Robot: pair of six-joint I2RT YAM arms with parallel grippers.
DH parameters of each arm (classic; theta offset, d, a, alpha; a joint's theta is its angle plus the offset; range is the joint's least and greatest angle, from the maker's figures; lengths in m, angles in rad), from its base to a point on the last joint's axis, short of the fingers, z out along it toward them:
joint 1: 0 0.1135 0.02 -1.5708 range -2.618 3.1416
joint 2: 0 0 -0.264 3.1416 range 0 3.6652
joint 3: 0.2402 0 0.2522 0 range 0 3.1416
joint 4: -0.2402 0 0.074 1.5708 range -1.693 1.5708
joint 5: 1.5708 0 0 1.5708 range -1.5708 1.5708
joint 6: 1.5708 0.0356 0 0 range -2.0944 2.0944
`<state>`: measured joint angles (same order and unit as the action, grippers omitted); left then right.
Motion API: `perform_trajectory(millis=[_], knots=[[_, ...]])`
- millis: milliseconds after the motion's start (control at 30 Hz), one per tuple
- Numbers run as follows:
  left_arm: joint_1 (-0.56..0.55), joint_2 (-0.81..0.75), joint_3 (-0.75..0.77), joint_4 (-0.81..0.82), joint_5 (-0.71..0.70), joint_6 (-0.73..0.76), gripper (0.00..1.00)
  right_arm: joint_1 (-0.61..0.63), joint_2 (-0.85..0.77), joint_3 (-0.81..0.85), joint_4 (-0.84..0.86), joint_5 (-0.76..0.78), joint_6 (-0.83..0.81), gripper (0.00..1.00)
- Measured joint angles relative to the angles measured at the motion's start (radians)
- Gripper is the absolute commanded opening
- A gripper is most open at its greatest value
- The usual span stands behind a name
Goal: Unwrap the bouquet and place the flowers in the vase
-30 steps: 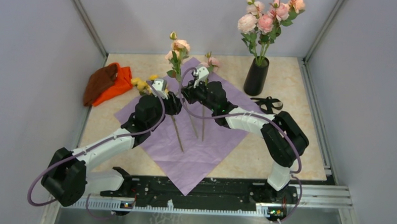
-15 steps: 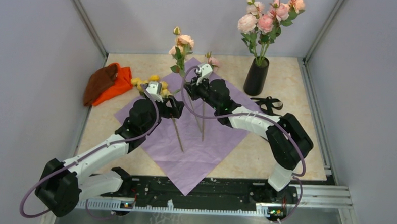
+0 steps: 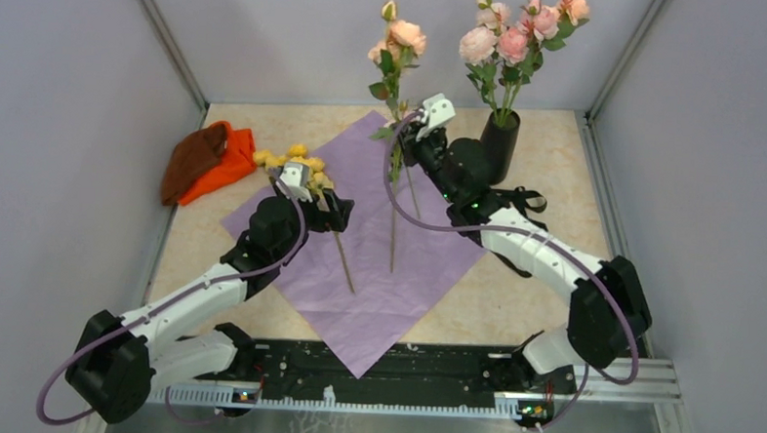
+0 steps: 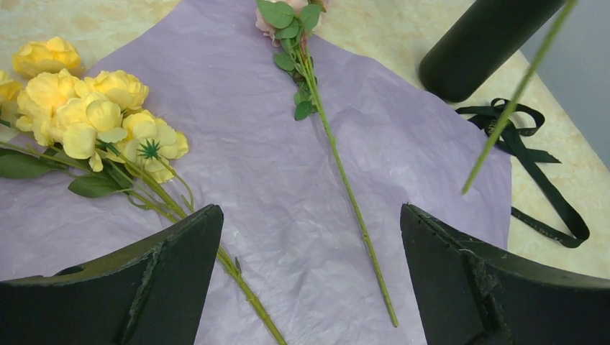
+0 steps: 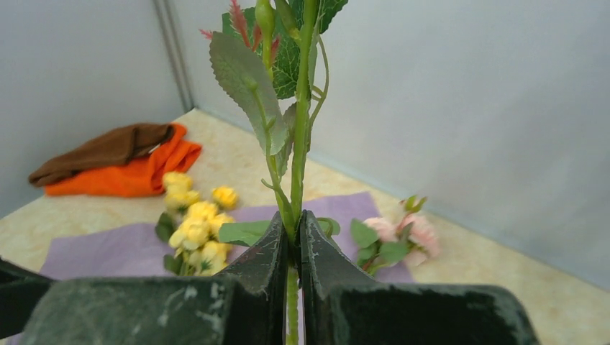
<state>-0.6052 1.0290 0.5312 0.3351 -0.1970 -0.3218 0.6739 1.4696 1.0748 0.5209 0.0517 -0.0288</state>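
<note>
Above the far half of the surface (image 3: 552, 282), my right gripper (image 3: 403, 137) (image 5: 296, 230) is clamping a peach rose stem (image 3: 399, 41) (image 5: 301, 144). The jaws are pressing together on the stem just below its leaves. The stem is standing close to upright, with the blooms raised above the gripper. Its lower end is hanging in the air.

The black vase (image 3: 501, 134) (image 4: 482, 43) is standing just to the right of this gripper, near the back of the surface. A bunch of pink and peach roses (image 3: 519, 37) is already sitting in it.

My left gripper (image 3: 336, 212) (image 4: 311, 215) is hovering low over the lilac wrapping paper (image 3: 387, 275) (image 4: 252, 165). Its jaws are standing wide apart and are grasping nothing.

The paper is lying flat and unfolded in the middle of the surface. The yellow roses (image 3: 294, 159) (image 4: 93, 115) (image 5: 190, 223) are lying on its left corner, just beside the left gripper. A single pink rose (image 4: 338, 158) (image 5: 403, 230) is lying on the paper with its bloom toward the back wall.

The black ribbon (image 3: 522, 198) (image 4: 532, 158) is lying loose on the surface, near the vase. An orange and brown cloth (image 3: 206, 160) (image 5: 115, 162) is lying at the left edge of the surface, off the paper.
</note>
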Motion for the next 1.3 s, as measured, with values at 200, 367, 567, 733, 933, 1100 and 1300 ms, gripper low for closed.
perform_trajectory(millis=[200, 367, 567, 733, 933, 1100, 1300], knots=[[0.0, 0.026, 0.0, 0.0, -0.005, -0.006, 0.99, -0.082, -0.11, 0.008, -0.02, 0.056, -0.09, 0.0], [0.0, 0.047, 0.0, 0.0, -0.005, -0.008, 0.99, -0.164, -0.17, 0.013, -0.021, 0.072, -0.138, 0.0], [0.0, 0.072, 0.0, 0.002, -0.005, -0.021, 0.99, -0.238, -0.173, 0.095, -0.012, 0.075, -0.205, 0.0], [0.0, 0.11, 0.0, 0.001, -0.005, -0.022, 0.99, -0.3, -0.145, 0.196, 0.02, 0.068, -0.243, 0.0], [0.0, 0.116, 0.0, 0.001, -0.027, -0.021, 0.99, -0.395, -0.056, 0.285, 0.088, 0.035, -0.239, 0.0], [0.0, 0.138, 0.003, 0.001, -0.048, -0.016, 0.99, -0.474, 0.057, 0.324, 0.117, -0.017, -0.185, 0.0], [0.0, 0.187, 0.013, 0.001, -0.071, 0.0, 0.99, -0.566, 0.19, 0.375, 0.132, -0.084, -0.092, 0.0]])
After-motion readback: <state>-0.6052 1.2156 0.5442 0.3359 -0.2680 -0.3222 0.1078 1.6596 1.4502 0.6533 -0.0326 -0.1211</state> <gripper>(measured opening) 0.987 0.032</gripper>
